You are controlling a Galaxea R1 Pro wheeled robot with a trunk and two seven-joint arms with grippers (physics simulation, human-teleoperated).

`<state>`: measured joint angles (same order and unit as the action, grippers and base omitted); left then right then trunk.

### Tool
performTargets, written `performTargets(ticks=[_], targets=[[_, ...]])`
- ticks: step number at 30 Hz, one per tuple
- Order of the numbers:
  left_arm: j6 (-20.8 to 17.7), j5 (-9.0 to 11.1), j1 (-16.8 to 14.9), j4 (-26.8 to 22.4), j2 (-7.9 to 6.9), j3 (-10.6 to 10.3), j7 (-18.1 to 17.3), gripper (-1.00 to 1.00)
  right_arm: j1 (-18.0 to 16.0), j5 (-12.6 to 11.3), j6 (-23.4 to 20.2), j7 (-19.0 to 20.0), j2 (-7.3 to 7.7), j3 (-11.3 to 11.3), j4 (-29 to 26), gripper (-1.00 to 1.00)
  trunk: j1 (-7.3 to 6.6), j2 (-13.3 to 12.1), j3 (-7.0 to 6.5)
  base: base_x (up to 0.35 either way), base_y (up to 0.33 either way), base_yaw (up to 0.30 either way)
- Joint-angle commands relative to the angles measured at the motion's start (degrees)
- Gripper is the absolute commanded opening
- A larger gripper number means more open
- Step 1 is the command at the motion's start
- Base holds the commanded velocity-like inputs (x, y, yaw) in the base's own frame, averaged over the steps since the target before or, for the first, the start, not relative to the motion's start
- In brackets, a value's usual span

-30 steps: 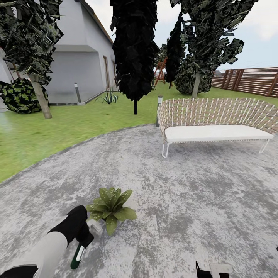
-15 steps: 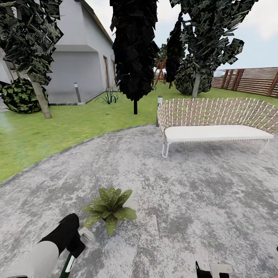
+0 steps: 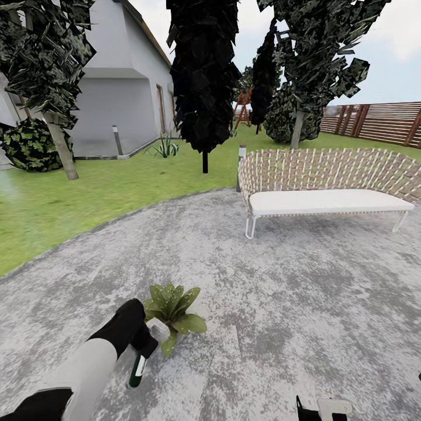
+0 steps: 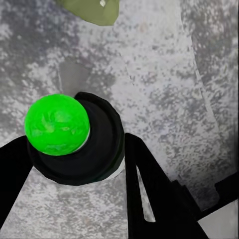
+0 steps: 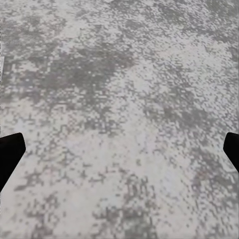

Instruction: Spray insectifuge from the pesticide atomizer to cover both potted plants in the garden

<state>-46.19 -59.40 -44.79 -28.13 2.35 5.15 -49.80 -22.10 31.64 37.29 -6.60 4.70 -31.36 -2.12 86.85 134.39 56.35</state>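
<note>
Nearest, at the bottom edge of the head view, the right pincer (image 3: 320, 407) is hanging over bare patio (image 3: 304, 304), its fingers (image 5: 10, 152) spread wide with nothing between them. To the left, the left pincer (image 3: 143, 345) is gripping the pesticide atomizer (image 3: 137, 371), bottle hanging downward, touching or just beside the near leaves of one potted plant (image 3: 171, 310). So pickup looks done; spraying this plant seems underway, though no mist is showing. The second plant is still waiting. Farther off a white bench (image 3: 327, 202) is standing before lawn (image 3: 88, 193) and fence (image 3: 380, 123).
</note>
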Motion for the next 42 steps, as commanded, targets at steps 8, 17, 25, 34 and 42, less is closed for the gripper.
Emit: performTargets(ticks=[8,17,25,34,42], targets=[[-4.04,-2.24,-3.84,-0.19,1.28,-7.58,-10.07,-1.0,-0.05,0.62,0.15,-0.43,-0.03,-0.19,0.1,1.0,-0.01,0.02,0.06,0.0,0.0,0.0],[-4.7,-2.3,-7.45,-0.17,1.83,-9.04,-10.97,-1.0,-0.05,0.62,0.15,-0.43,-0.02,-0.2,0.06,1.0,-0.01,0.02,0.06,0.0,0.0,0.0],[-4.63,-2.22,-8.9,0.09,1.02,-9.52,-11.08,-1.0,-0.05,0.62,0.15,-0.43,0.0,-0.2,0.02,1.0,-0.01,0.02,0.06,0.0,0.0,0.0],[-3.84,-2.18,-8.08,0.93,-1.21,-13.61,-15.31,-1.0,-0.05,0.62,0.17,-0.43,-0.02,-0.21,0.04,1.0,-0.01,0.02,0.06,0.0,0.0,0.0],[-3.84,-2.39,-8.59,-0.11,-3.79,-20.4,-22.55,-1.0,-0.05,0.62,0.16,-0.43,-0.03,-0.19,0.07,1.0,-0.01,0.02,0.06,0.0,0.069,0.0]])
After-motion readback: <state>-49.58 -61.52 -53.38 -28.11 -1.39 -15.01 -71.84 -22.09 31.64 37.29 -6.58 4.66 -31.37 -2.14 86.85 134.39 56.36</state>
